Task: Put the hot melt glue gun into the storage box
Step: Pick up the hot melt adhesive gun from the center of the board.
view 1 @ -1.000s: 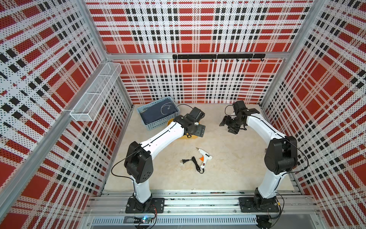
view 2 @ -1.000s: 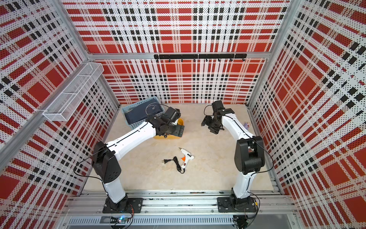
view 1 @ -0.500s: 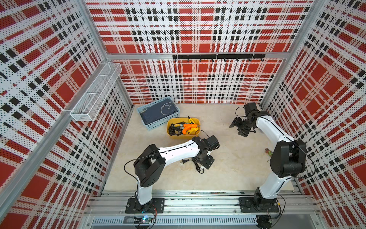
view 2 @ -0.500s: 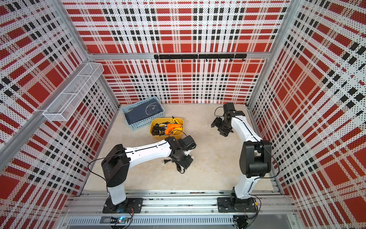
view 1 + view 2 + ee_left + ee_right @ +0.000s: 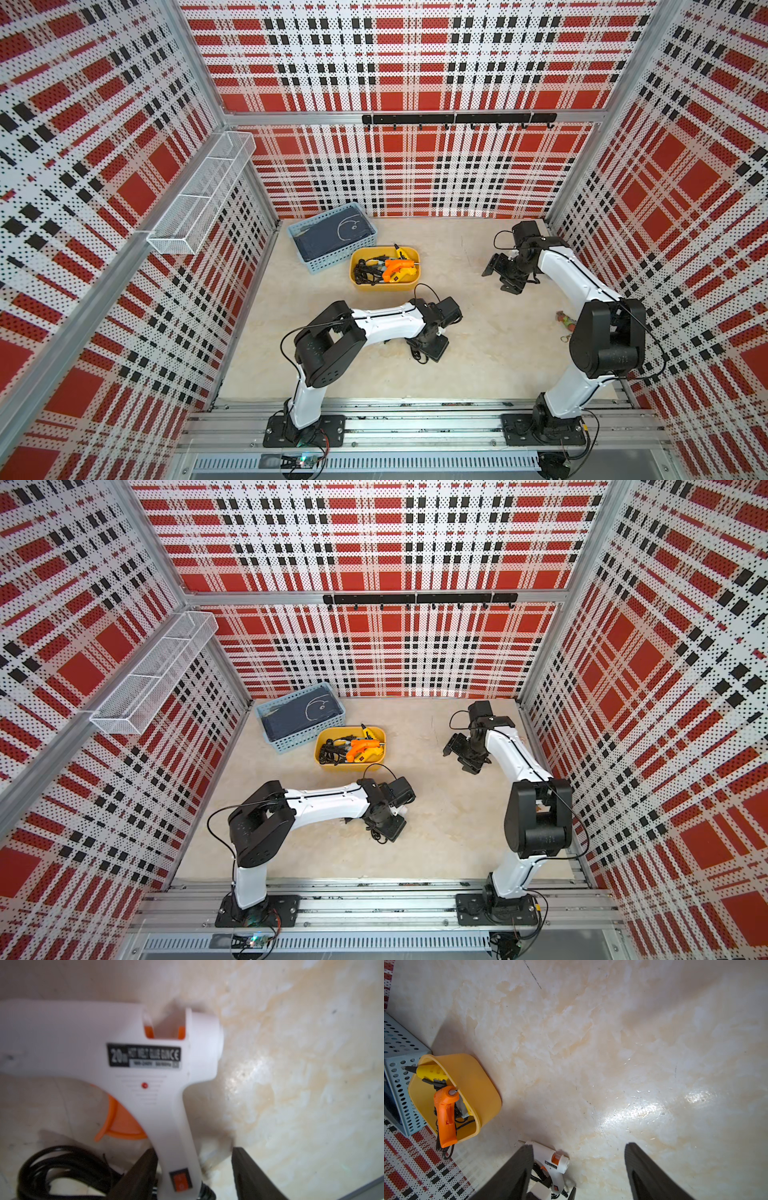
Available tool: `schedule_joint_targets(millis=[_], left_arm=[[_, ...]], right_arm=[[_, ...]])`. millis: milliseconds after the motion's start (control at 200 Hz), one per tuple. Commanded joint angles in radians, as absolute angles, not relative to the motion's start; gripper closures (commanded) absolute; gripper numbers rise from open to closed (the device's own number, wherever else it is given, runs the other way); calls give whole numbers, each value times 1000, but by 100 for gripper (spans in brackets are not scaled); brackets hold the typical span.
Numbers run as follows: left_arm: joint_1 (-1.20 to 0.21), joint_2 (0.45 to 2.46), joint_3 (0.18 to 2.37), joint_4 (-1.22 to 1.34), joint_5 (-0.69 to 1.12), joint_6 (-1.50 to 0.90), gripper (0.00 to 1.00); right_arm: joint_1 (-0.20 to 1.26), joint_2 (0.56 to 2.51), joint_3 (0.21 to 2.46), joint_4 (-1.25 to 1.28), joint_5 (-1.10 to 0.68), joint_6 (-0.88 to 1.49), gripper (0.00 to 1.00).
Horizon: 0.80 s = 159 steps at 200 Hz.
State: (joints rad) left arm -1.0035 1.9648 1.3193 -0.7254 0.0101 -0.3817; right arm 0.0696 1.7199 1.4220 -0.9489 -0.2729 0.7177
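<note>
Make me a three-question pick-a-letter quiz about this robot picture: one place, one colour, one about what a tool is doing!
1. Where is the white glue gun?
A) in the yellow box
B) on the table, handle between the fingers of the left tool
C) in the blue basket

2. What colour is its trigger?
A) green
B) orange
C) blue

3. How is the right tool?
A) open and empty
B) shut on a cord
C) gripping the basket

Answers: B, the left wrist view shows it there; B, orange below the barrel; A, fingers apart, nothing held.
</note>
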Motion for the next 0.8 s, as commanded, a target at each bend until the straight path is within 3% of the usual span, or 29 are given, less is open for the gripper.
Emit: schedule_joint_targets(millis=[0, 80, 160, 225, 461, 616, 792], left_arm=[[-993, 2008, 1328, -662, -13, -396, 42], [-986, 2017, 1324, -660, -27, -389, 49], [-978, 2010, 1320, -662, -45, -381, 75], [-972, 1993, 1320, -676, -63, -373, 84], [-931, 1841, 1490, -869, -161, -321, 91], [-811, 1738, 1814, -1010, -244, -296, 93], [-653, 1771, 2187, -1090, -340, -240, 94]], right_arm=[[72, 1686, 1443, -975, -264, 695, 23], [72, 1689, 1450, -978, -262, 692, 23], [72, 1694, 1456, -976, -267, 690, 23], [72, 1698, 1457, -971, -267, 690, 23], [72, 1714, 1469, -947, -279, 704, 23], [72, 1734, 1490, -936, -284, 709, 23], [72, 1740, 1484, -913, -292, 722, 23]])
